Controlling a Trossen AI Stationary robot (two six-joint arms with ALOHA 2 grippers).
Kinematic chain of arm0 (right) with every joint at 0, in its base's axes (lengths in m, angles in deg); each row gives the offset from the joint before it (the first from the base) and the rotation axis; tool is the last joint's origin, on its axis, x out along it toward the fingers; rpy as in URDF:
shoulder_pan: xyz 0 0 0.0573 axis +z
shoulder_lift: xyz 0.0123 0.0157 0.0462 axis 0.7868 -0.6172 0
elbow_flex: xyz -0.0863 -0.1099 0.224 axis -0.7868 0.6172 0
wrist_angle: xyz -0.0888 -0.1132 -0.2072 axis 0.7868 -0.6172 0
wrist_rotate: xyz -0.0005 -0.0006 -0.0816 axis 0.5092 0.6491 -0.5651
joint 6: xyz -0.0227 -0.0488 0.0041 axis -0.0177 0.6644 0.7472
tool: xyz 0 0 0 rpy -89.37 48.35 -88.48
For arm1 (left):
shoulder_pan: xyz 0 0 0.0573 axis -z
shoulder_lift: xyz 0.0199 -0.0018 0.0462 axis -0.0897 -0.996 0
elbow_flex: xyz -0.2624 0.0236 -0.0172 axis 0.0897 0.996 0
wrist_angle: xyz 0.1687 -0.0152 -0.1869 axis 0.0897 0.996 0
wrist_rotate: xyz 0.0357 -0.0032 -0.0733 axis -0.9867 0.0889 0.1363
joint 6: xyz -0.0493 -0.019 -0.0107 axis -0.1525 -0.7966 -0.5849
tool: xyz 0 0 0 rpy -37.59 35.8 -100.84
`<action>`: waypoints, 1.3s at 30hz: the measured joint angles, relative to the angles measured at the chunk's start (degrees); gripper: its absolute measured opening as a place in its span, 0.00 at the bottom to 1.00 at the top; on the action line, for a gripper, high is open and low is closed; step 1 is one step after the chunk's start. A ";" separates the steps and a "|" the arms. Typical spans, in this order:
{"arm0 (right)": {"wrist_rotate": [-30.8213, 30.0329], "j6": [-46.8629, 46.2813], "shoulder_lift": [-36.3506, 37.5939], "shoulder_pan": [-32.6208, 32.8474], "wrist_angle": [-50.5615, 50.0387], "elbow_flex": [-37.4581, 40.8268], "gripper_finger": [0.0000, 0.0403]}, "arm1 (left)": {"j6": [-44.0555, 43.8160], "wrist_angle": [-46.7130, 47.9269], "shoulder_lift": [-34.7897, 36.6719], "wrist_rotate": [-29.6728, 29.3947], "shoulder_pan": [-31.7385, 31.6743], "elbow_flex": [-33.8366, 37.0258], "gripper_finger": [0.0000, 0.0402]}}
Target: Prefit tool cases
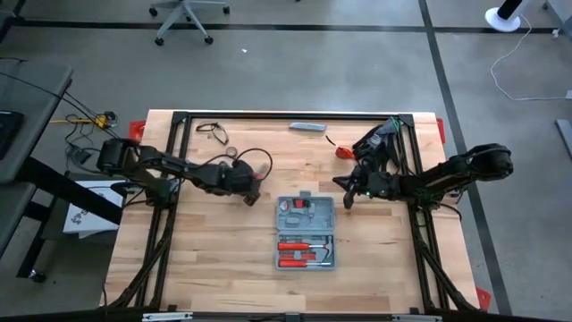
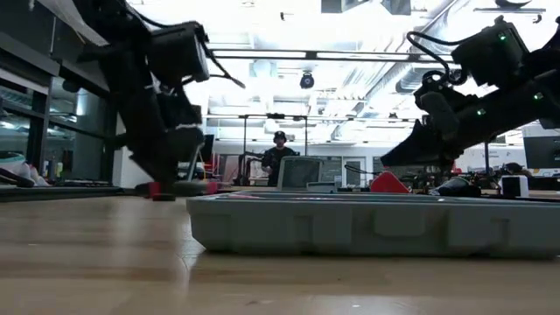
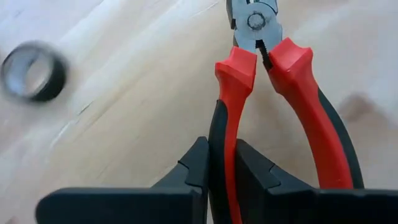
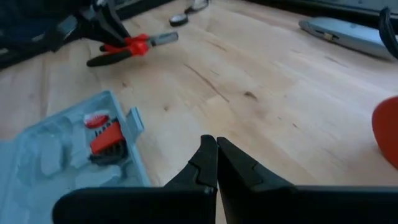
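The wooden table (image 1: 214, 259) carries everything, with both dark arms reaching in from its sides. The tool case (image 1: 305, 232) lies open and flat near the middle of the table, its lid half toward the far edge and its tray half, with red-handled tools in the slots, toward the near edge. In the low view its blue-grey wall (image 2: 367, 226) fills the foreground.

The left gripper (image 1: 251, 186) sits just left of the case's far corner, apart from it, low over the wood. Its fingers (image 3: 198, 163) are pinched narrow around one handle of a pair of red-and-black pliers (image 3: 267, 93), whose steel nose points away over the table.

The right gripper (image 1: 350, 193) hovers just right of the case's lid half, fingers (image 4: 205, 158) pressed together and holding nothing.

A slim grey bar (image 1: 307, 127) lies near the far edge, well apart from the case. A small dark ring (image 3: 32, 70) rests on the wood near the pliers.
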 joint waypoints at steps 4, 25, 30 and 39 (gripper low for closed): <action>-0.02 -0.01 0.00 -0.02 2.24 0.00 0.00 | 8.53 -8.65 2.27 3.64 0.02 -0.02 0.08; -0.85 -0.44 0.00 -0.04 5.72 0.00 0.00 | 43.23 -25.63 -13.26 27.28 1.76 -16.52 0.08; -0.86 -0.43 0.00 -0.04 5.60 0.00 0.00 | 45.06 -18.83 -19.44 27.08 2.63 -23.17 0.08; -0.88 -0.01 0.00 -0.04 5.45 0.00 0.00 | 42.90 -14.31 -24.43 27.06 4.70 -27.04 0.08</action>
